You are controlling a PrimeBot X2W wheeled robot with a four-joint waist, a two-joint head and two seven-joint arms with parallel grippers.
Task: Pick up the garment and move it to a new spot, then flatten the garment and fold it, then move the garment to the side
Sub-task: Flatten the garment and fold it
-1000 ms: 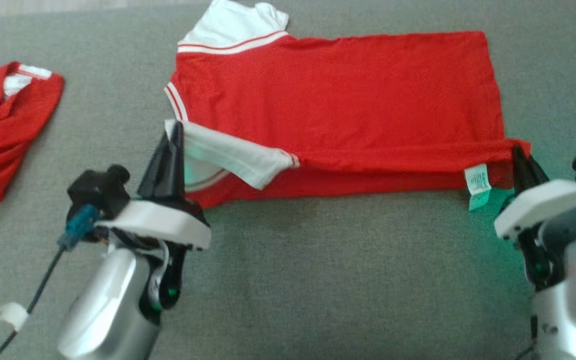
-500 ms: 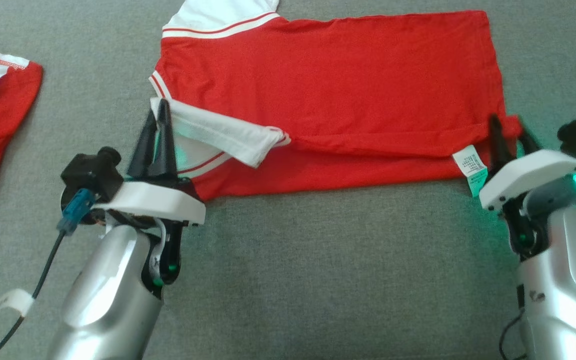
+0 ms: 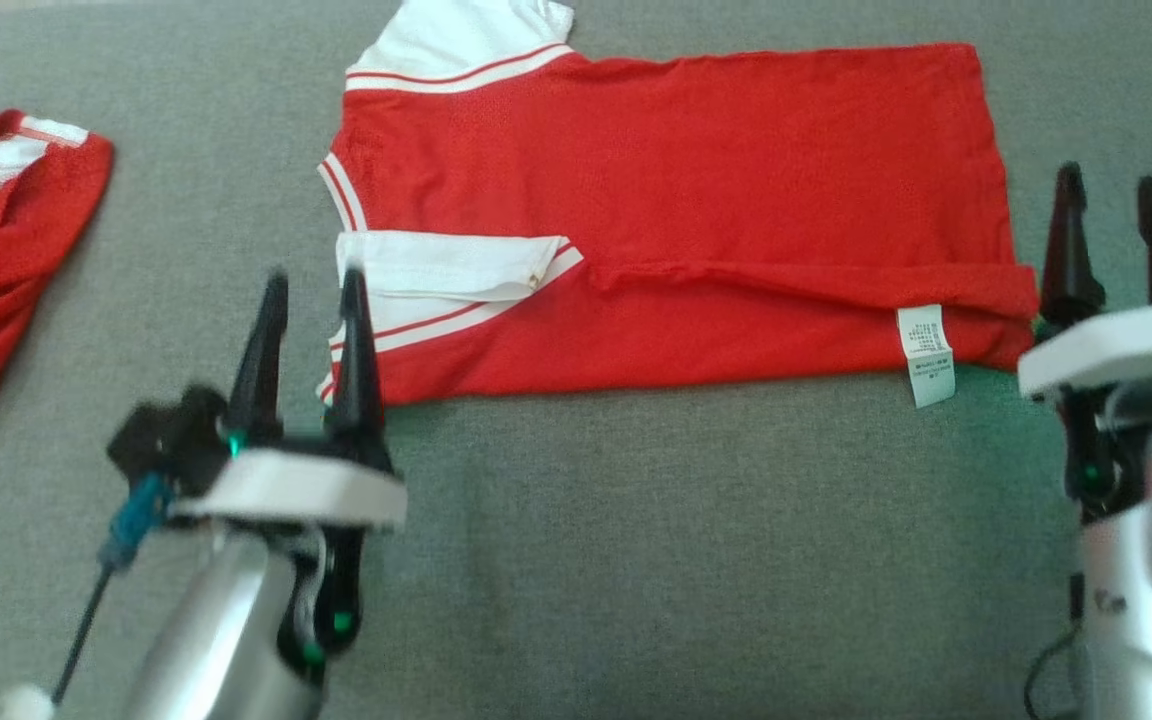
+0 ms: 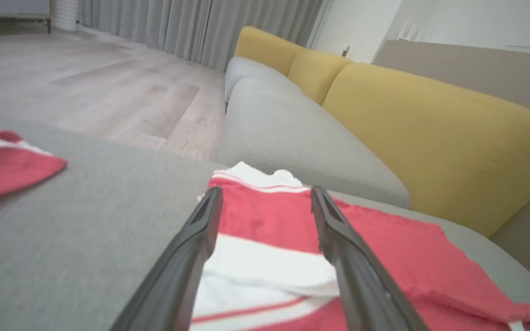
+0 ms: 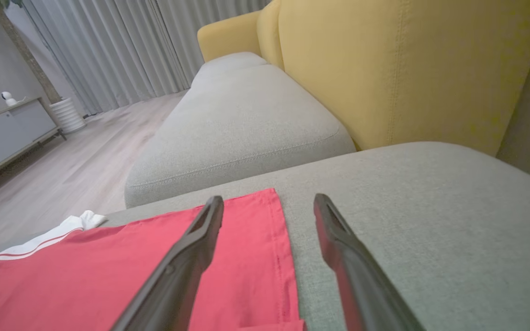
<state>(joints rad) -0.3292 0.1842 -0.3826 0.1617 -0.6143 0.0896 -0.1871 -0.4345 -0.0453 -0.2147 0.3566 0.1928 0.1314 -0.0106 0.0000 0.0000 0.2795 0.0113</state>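
Note:
The garment [image 3: 676,200] is a red shirt with white, red-striped sleeves, lying flat on the grey cushion with its near edge folded over and a white label at the lower right. Over its near left corner, above the folded white sleeve [image 4: 256,271], my left gripper [image 3: 311,285] stands open and holds nothing. My right gripper [image 3: 1111,185] is open too, just off the garment's [image 5: 228,262] right hem, with nothing between its fingers.
A second red garment [image 3: 6,250] lies crumpled at the far left of the grey cushion [image 3: 636,540]. Beyond it runs a grey sofa seat [image 4: 288,133] with yellow back cushions [image 5: 384,64], then wooden floor [image 4: 85,87] and curtains.
Both grippers have opened and let go of the garment's near edge, and the right one has then moved up and away. The folded edge and white sleeve now lie flat. The head view has shifted slightly.

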